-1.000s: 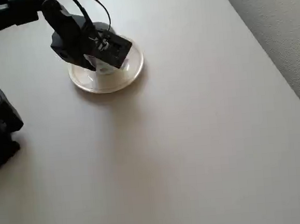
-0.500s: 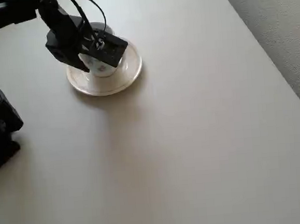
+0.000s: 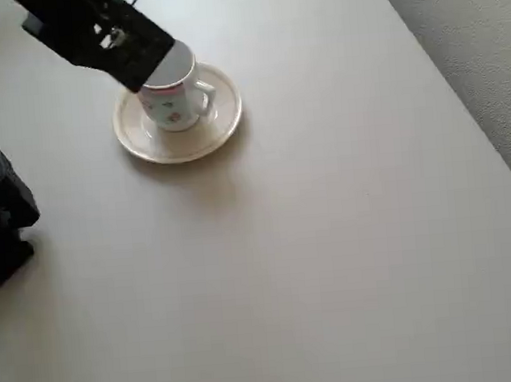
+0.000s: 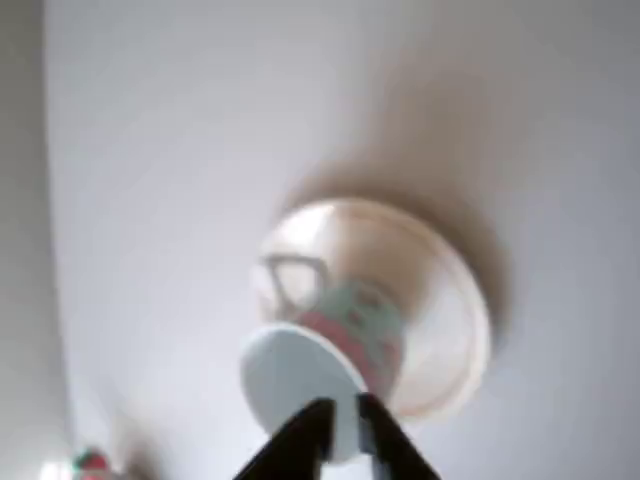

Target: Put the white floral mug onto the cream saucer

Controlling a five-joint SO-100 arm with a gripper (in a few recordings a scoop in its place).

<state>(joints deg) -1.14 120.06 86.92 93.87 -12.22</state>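
Jaws first: in the wrist view we see the two black fingertips of the gripper standing close together with only a narrow gap between them, and nothing lies in that gap; we judge the jaws nearly closed and empty. They sit just above the near rim of the white floral mug, apart from it as far as the blurred picture allows us to tell.

We record the mug standing upright in the centre well of the cream saucer, handle pointing toward the right edge of the overhead view. The saucer rests flat on the counter, its rim visible all round the mug except where the arm covers it.

Change noted: half a second ago the gripper body lay directly over the mug and hid most of it. Now the arm has drawn back toward the upper left of the saucer, the mug's mouth and side are uncovered, and mug and saucer have kept their place.

Our judgement: the mug has been released and stands by itself on the saucer, so the placement appears complete. We see no tilt or overhang. What remains is a clean retreat without clipping the rim.
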